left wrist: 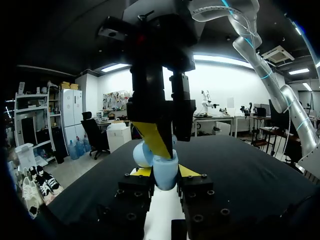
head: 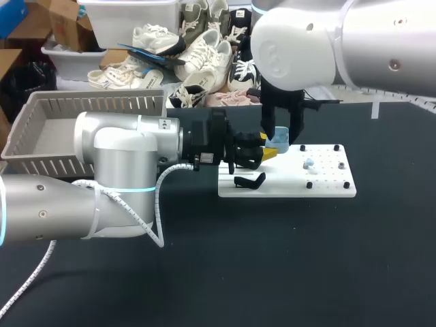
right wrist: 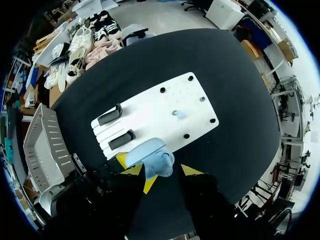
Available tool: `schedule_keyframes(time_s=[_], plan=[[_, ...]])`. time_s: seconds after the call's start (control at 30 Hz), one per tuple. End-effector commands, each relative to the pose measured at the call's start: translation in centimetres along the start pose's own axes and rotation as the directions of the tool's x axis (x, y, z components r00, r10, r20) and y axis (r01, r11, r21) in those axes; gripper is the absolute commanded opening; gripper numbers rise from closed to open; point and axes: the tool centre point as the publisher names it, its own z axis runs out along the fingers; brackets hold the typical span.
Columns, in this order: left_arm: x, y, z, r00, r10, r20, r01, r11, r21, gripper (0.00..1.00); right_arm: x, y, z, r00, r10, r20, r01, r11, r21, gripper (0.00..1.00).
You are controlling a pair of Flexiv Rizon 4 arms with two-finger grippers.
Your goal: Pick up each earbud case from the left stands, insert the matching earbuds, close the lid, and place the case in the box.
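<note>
Black table (head: 306, 259) carries your white board (head: 330, 189). Just over it, your left gripper (left wrist: 163, 172) is clamped on the blue case (left wrist: 165, 175). Both wrist views show you the lid (right wrist: 142, 150) open. The right gripper (head: 283, 136) is not gripping the case.

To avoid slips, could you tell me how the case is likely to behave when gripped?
The case looks smooth and rounded, so it may twist between the left fingers. Its lid seems open, so a careless push might snap it shut. Being small, it is probably light.
</note>
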Motion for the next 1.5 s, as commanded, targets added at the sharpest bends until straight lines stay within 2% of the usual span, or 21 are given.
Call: schedule_keyframes(time_s=[0.03,0.73,1.3,1.5], plan=[[0.0,-0.1,0.0,1.0,0.001,0.001,-0.001,1.0,-0.005,0.0,0.6,-0.7,-0.3,1.0,-0.001,0.007,0.001,1.0,-0.012,0.4],[0.0,-0.1,0.0,1.0,0.001,0.001,-0.001,1.0,-0.005,0.0,1.9,-1.7,-0.3,1.0,-0.017,-0.003,0.017,0.999,-0.032,0.38],[0.0,-0.1,0.0,1.0,0.001,0.001,-0.001,1.0,-0.005,0.0,0.7,-2.2,0.0,1.0,0.021,0.004,-0.021,1.0,-0.01,0.37],[0.0,-0.1,0.0,1.0,0.001,0.001,-0.001,1.0,-0.005,0.0,0.9,-2.8,-0.9,0.999,0.024,0.027,-0.024,0.999,-0.029,0.38]])
